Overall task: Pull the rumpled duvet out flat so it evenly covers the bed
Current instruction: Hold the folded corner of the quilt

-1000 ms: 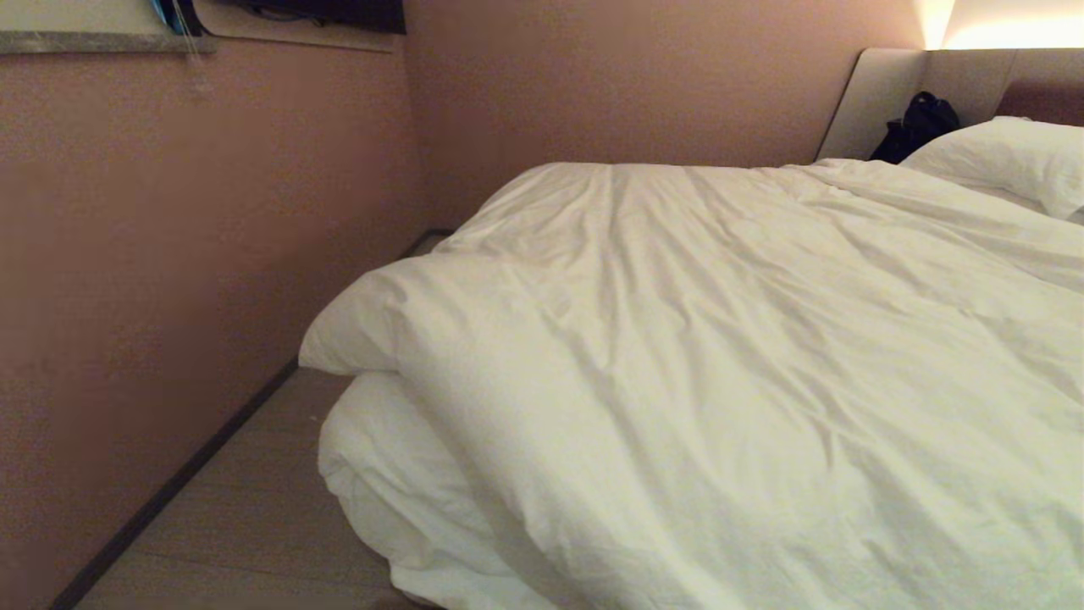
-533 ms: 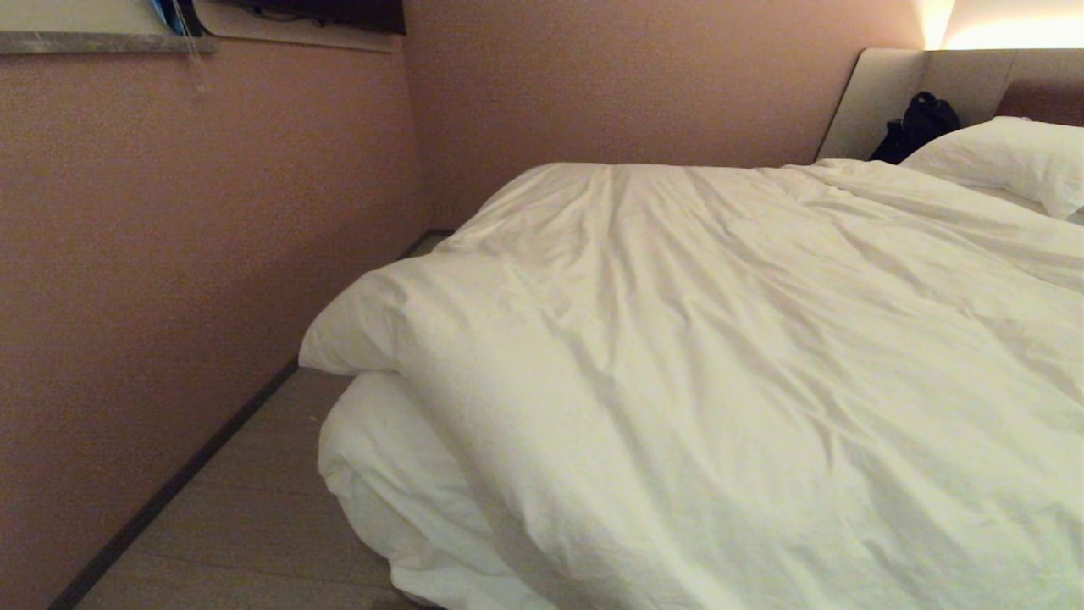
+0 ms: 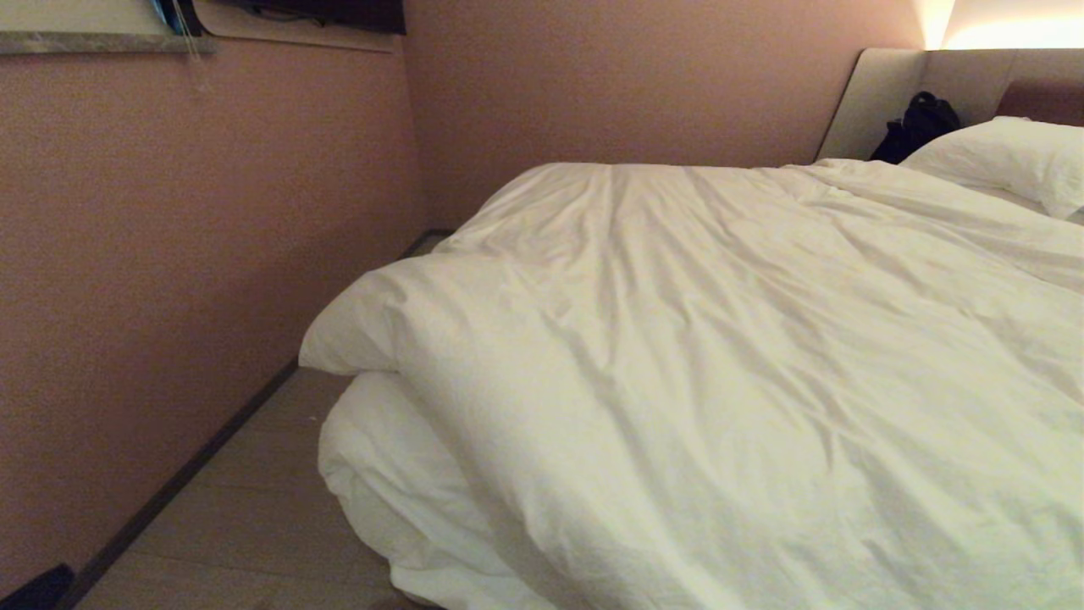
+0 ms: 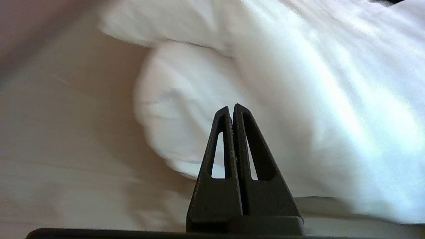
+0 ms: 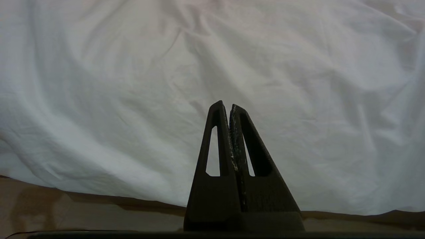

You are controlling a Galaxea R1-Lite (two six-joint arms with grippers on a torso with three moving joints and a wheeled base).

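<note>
The white, wrinkled duvet (image 3: pixel 694 356) lies over the bed. One corner juts out toward the left wall, and a rounded fold (image 3: pixel 381 491) hangs below it toward the floor. The mattress is hidden; only the bed's padded headboard (image 3: pixel 881 102) shows. In the left wrist view my left gripper (image 4: pixel 231 107) is shut and empty, held off the hanging fold of the duvet (image 4: pixel 172 109), above the floor. In the right wrist view my right gripper (image 5: pixel 225 104) is shut and empty, facing the duvet's draped side (image 5: pixel 166 83).
A pink wall (image 3: pixel 169 254) runs close along the bed's left side, leaving a narrow strip of wooden floor (image 3: pixel 254 508). A white pillow (image 3: pixel 999 157) and a black bag (image 3: pixel 919 127) sit by the headboard. A dark part (image 3: pixel 34 589) shows at the lower left corner.
A dark part has come into the head view at the bottom left corner. The duvet and the rest of the scene have not moved.
</note>
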